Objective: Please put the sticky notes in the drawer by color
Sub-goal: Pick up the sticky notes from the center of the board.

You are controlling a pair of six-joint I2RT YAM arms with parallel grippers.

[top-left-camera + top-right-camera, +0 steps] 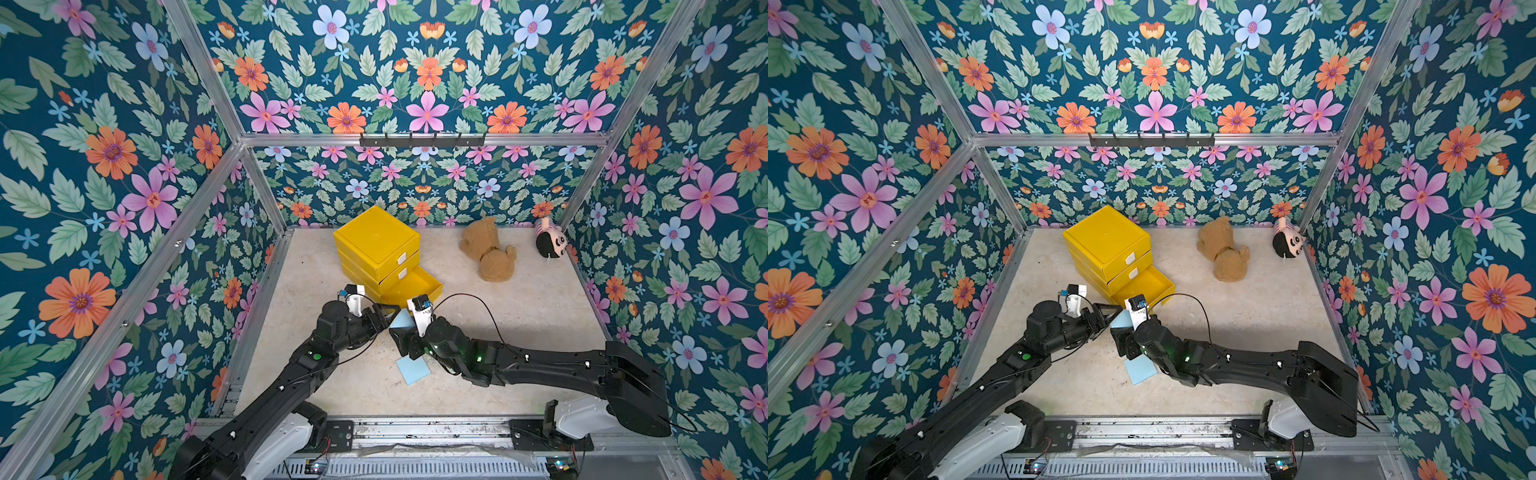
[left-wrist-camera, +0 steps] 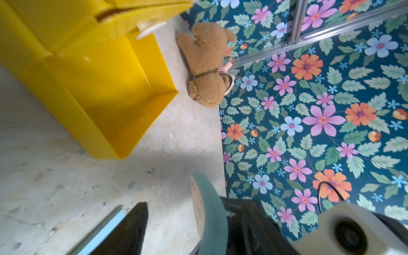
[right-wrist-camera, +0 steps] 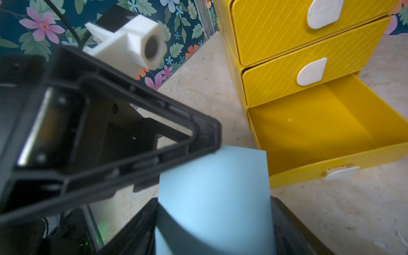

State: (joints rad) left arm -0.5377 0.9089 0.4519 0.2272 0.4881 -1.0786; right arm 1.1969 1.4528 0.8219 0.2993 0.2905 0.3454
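**Right gripper (image 3: 213, 205) clamped on a bowed blue sticky note (image 3: 212, 176)**

The spread of the left gripper (image 1: 388, 313) is wide; whether it is changing cannot be judged. A second note (image 1: 411, 372) is partly hidden under the right arm at 6 o'clock. The bottom drawer (image 1: 417, 286) is seen open at 12 o'clock, bare table (image 1: 540, 332) at 3 o'clock.

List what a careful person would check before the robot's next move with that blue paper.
1. Bottom drawer pulled open: ok.
2. Inside of that drawer free of other things: ok, it looks empty in both wrist views.
3. Blue note held by the right gripper: ok, bowed between its fingers.
4. Left gripper has a hold on the same note: not yet; its tip is at the note's corner.
5. Second blue note put away: not ok, it lies on the table.
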